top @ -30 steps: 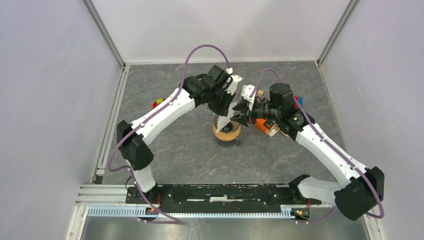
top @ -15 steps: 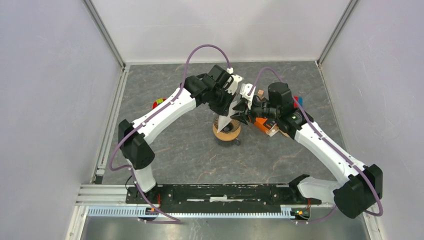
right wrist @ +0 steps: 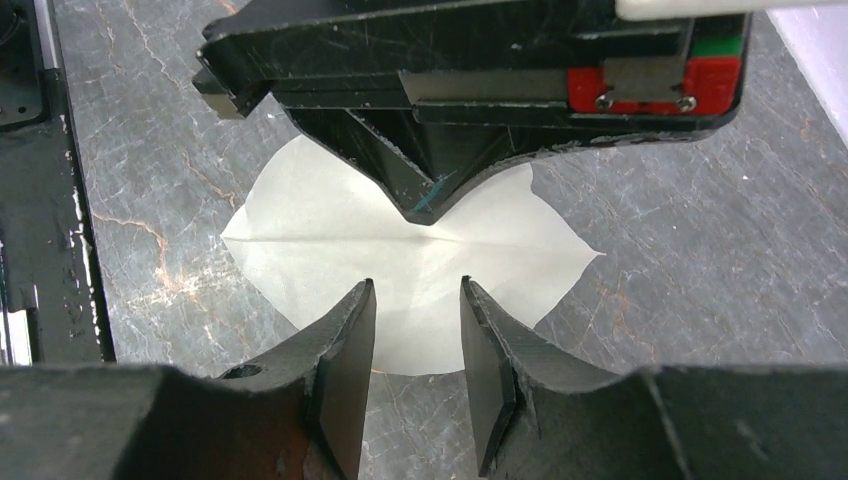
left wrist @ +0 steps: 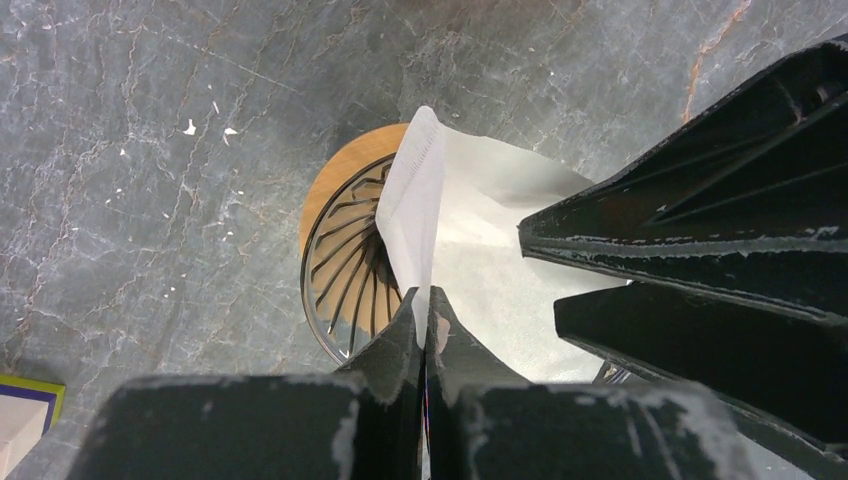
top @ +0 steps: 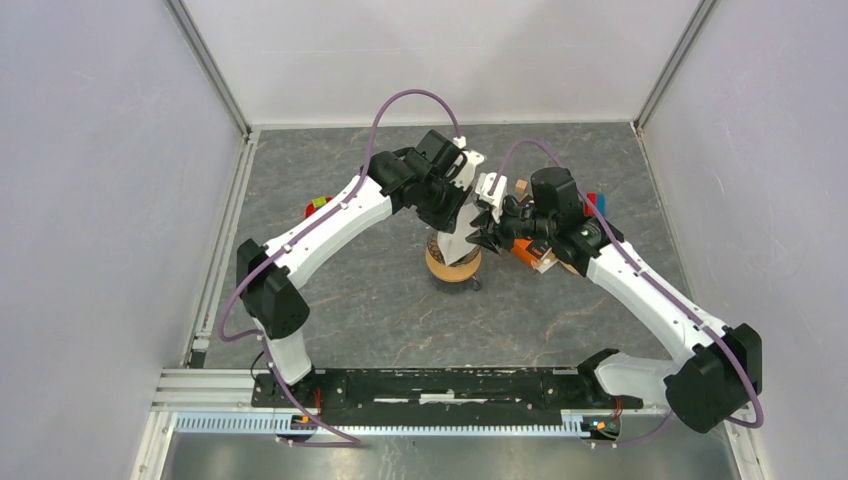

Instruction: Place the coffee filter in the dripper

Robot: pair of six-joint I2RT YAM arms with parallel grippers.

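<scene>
Jaws pinched on thin white paper coffee filter (left wrist: 480, 220) at left gripper (left wrist: 425, 315), parted at right gripper (right wrist: 415, 300), just nudged nearer, ready to spread it over dark grey ribbed dripper (left wrist: 345, 270).

The dripper (left wrist: 345, 275) is set on a round disc (top: 436, 267) near the middle of the table (top: 350, 300). The coffee filter (top: 456, 242) is held over the dripper, with its upper edge pinched in the left gripper (top: 460, 212), which is positioned behind and above it. The right gripper (top: 484, 235) is placed just right of the filter, fingers spread. A box (top: 524, 251) is found right of the dripper, beneath the right arm. Small blocks (top: 316, 207) are seen well to the left, beside the left arm.
</scene>
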